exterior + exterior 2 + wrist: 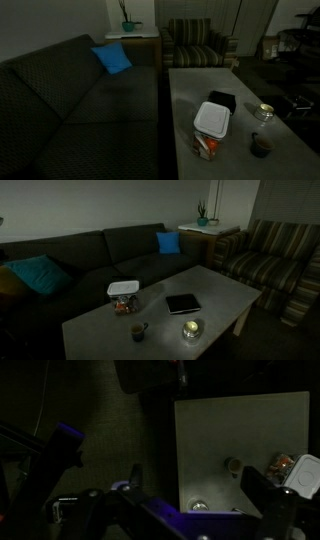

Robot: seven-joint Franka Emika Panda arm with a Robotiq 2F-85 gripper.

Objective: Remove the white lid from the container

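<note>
The white lid point(212, 119) sits flat on the see-through container point(206, 146), whose orange-red contents show through, near the table's front. In an exterior view the lid point(124, 286) caps the container point(124, 304) on the sofa side of the table. The wrist view catches the container point(285, 463) and its lid point(309, 475) at the right edge. My gripper point(198, 488) hangs high over the table edge, well apart from the container. It is open, and nothing lies between its dark fingers point(262, 488). Neither exterior view shows the gripper.
On the grey table point(190, 95) lie a black square box point(221, 101), a small dark mug point(260, 146) and a glass jar point(264, 112). A dark sofa point(70, 100) with a blue pillow point(112, 58) flanks it. A striped armchair point(270, 260) stands at the far end.
</note>
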